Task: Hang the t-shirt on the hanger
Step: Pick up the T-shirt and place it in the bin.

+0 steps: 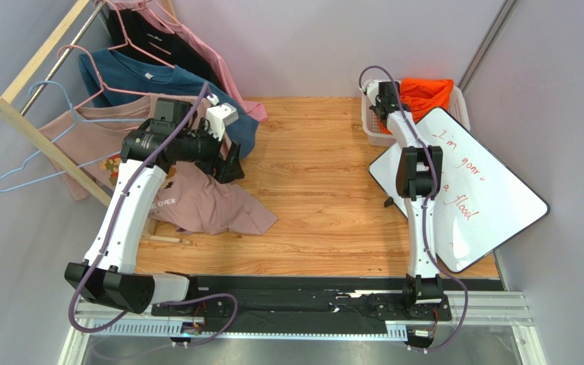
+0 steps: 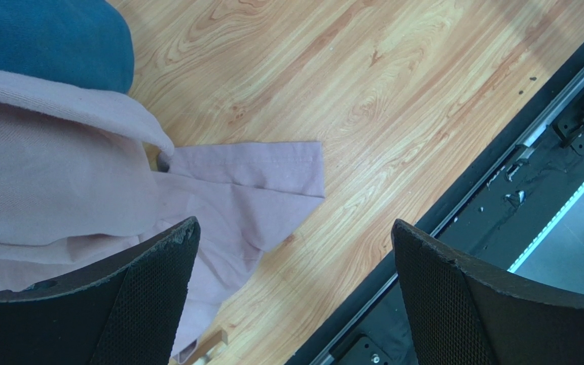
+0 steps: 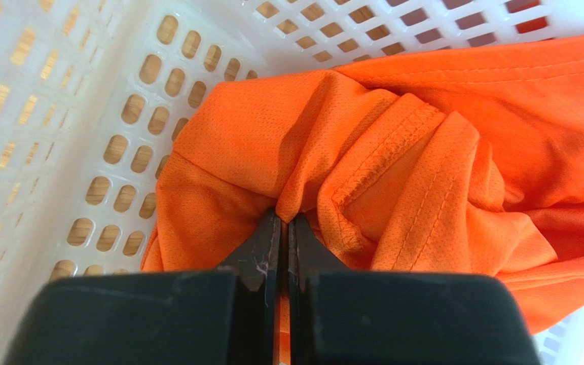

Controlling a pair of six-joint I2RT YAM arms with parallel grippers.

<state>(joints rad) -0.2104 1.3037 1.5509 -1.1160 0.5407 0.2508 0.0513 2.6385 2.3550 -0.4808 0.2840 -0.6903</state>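
The orange t-shirt lies bunched in a white plastic basket at the back right. My right gripper is in the basket, shut on a fold of the t-shirt; the jaws pinch the fabric at their tips. The light-blue wire hanger hangs from the wooden rack at the far left. My left gripper is open and empty, above the table beside the pink shirt; its fingers stand wide apart.
A wooden rack at the left holds pink hangers with a dusty-pink shirt, a dark teal shirt and others. A whiteboard lies tilted at the right. A black rail runs along the table's near edge.
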